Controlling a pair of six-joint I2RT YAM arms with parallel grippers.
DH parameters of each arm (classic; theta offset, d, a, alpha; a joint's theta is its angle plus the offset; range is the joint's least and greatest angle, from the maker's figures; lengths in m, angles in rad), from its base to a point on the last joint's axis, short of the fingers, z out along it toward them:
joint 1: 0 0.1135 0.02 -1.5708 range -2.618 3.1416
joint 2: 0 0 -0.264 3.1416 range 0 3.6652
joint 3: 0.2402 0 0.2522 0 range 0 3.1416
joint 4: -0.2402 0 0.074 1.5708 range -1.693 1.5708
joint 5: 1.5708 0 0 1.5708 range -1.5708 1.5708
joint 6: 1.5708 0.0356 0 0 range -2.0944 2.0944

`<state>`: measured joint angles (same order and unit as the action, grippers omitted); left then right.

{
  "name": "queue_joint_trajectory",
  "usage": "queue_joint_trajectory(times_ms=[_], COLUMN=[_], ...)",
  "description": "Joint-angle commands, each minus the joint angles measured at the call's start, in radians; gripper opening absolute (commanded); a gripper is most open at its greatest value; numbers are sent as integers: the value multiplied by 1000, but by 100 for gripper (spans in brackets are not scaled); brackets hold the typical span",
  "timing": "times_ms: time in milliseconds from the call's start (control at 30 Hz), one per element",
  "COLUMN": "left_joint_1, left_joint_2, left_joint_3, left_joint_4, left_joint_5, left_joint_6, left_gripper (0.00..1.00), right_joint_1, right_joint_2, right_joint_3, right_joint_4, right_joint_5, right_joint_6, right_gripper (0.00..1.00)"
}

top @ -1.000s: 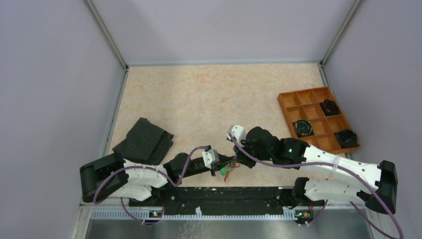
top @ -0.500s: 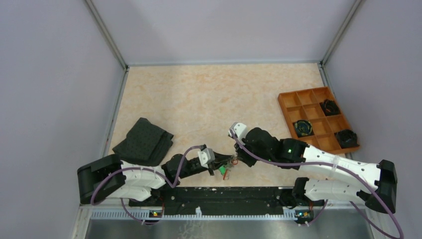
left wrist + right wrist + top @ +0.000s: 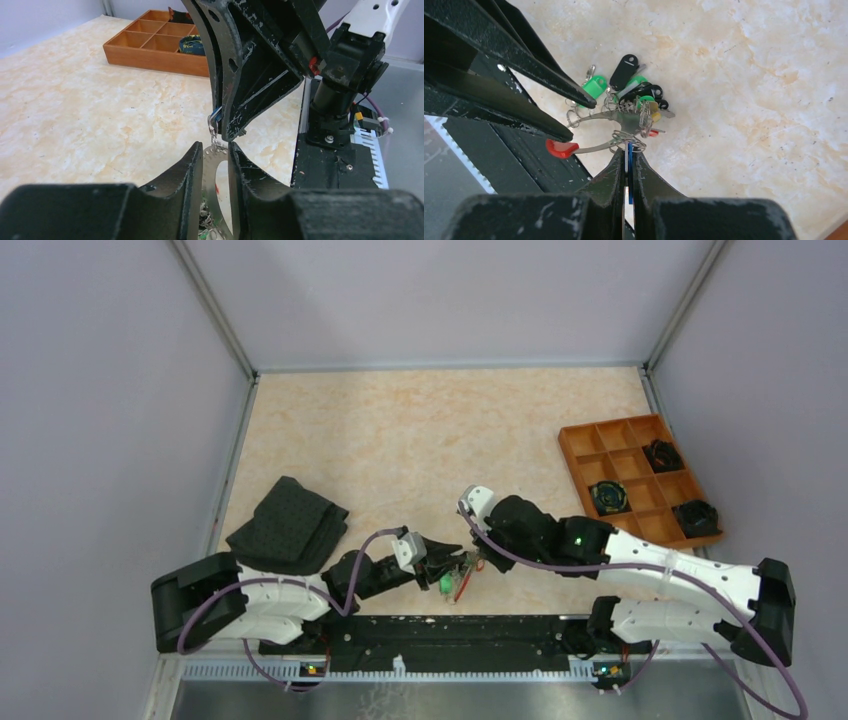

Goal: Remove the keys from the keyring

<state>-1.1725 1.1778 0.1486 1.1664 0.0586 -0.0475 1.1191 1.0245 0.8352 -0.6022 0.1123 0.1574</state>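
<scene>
Nearest you, just past the arm bases, your two grippers meet tip to tip over the table's [image 3: 420,440] near edge. Your left gripper [image 3: 580,120] comes in from the left with its jaws parted a little. The grey band of the keyring [image 3: 594,145] stands in that narrow gap, and you cannot tell whether either pad presses on it. Your right gripper [image 3: 628,152] reaches in from the right, its jaws closed tight on the blue key [image 3: 216,114], whose thin head sits edge-on between the fingertips. Small wire loops hang from that key toward the ring.

The keyring sits between the two grippers, with its red sleeve [image 3: 560,148] on the side nearest the arm bases. The other keys [image 3: 639,92] bunch just beyond it in a tangle on the ring, with green and black heads showing, over the table.

Farther back on your left, a dark folded cloth [image 3: 288,525] lies on the table, well apart from the keys. Farthest off, at the right edge, the orange tray [image 3: 588,443] holds black coiled objects [image 3: 608,497] in three of its compartments.
</scene>
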Motion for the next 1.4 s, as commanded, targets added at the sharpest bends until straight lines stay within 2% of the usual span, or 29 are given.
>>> queue_joint_trajectory(times_ms=[0,400,1000,1367], left_joint_1=[-3,-3,-3,-3], left_joint_2=[-34,-45,57,85], left_joint_3=[-6,14,87,89], left_joint_4=[37,-24,-1,-5], left_joint_5=[-32,-39,8,-4], left_joint_6=[0,23,34,37], left_gripper=[32,32,31,26], right_joint_1=[5,7,18,19], right_joint_2=[15,29,32,34], right_joint_3=[96,125,118,118], right_joint_4=[1,-1,30,38], right_joint_5=[18,-45,-74,-81], right_joint_6=[-68,-119,-99,-98], right_gripper=[0,0,0,0])
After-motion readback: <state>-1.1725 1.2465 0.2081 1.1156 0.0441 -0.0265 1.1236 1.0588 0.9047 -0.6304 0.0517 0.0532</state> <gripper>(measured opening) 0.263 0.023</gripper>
